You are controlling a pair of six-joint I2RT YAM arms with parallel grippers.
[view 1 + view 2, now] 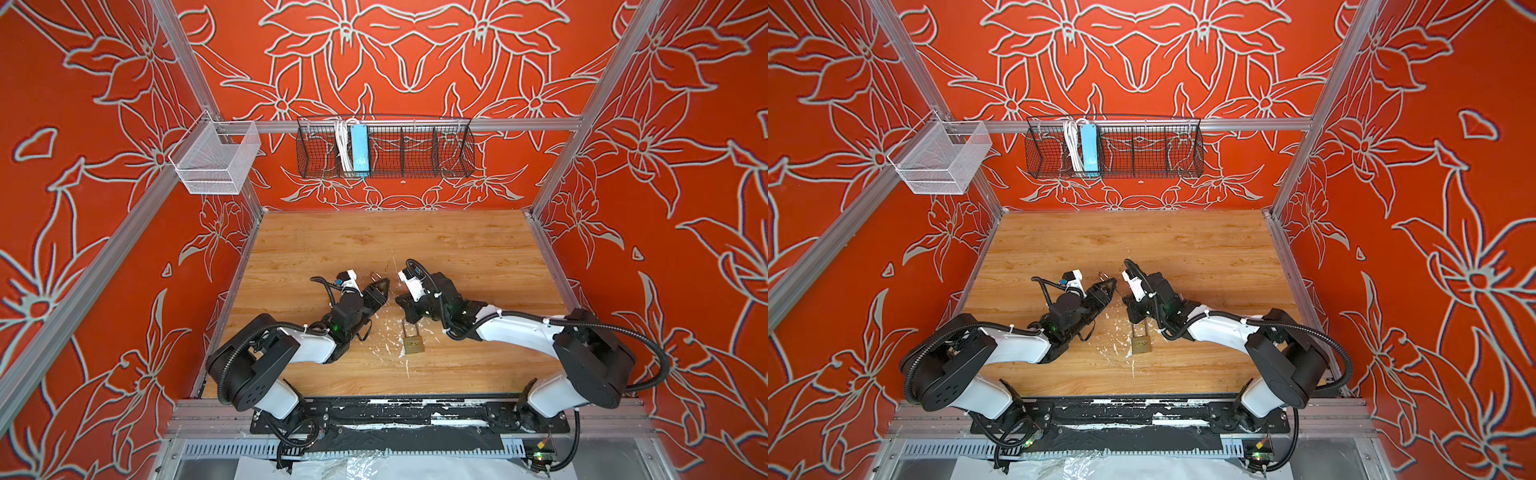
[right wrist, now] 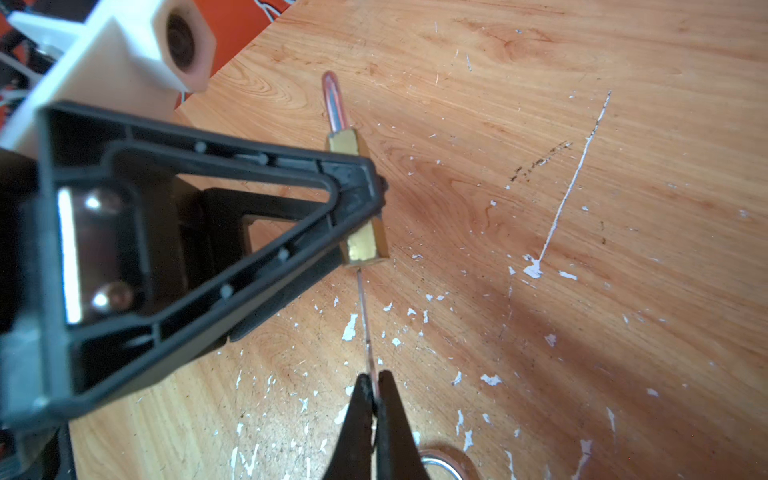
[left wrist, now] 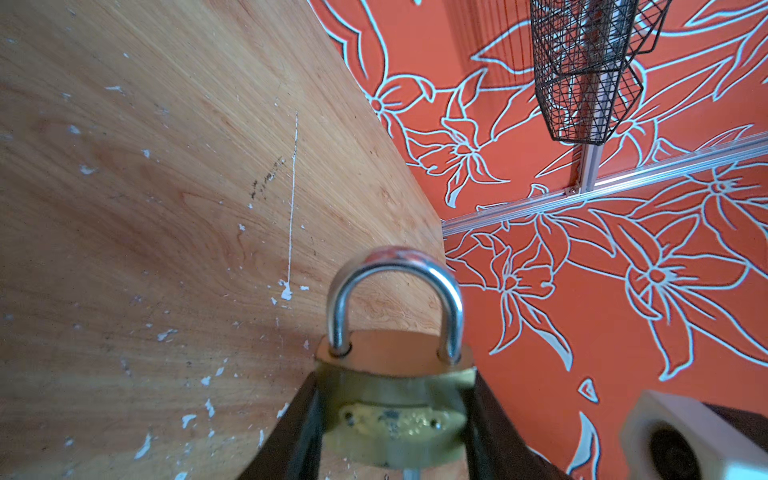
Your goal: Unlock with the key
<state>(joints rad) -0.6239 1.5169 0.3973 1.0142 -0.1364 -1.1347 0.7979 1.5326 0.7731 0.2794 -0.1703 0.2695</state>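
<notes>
- Left tool: reaches in from 8 o'clock to near the middle of the tabletop. Its 2 fingers are clamped on the flanks of the lock.
- Lock: brass body with a steel shackle, and both shackle legs enter the body. In both top views the shackle points to about 11 o'clock, past the left tool's tip.
- Right tool: comes in from 4 o'clock and sits just beside the left tool, at its 4 o'clock. Its fingers are pressed together on the rear end of the key.
- Key: a thin blade seen edge-on, running from the right tool to the lock's base. The tip meets the base, but how far it has entered cannot be told.
- 2nd lock: brass, lying flat on the tabletop at 6 o'clock of both tools and apart from them. Its shackle points to 12 o'clock, with the top hidden under the right arm.
- Flecks: white chips and 1 long white scratch on the wood grain around the tools.
- Basket: black wire, hung on the back rail at 12 o'clock, holding a blue power strip.
- Bin: white mesh, hung at 10 o'clock.
</notes>
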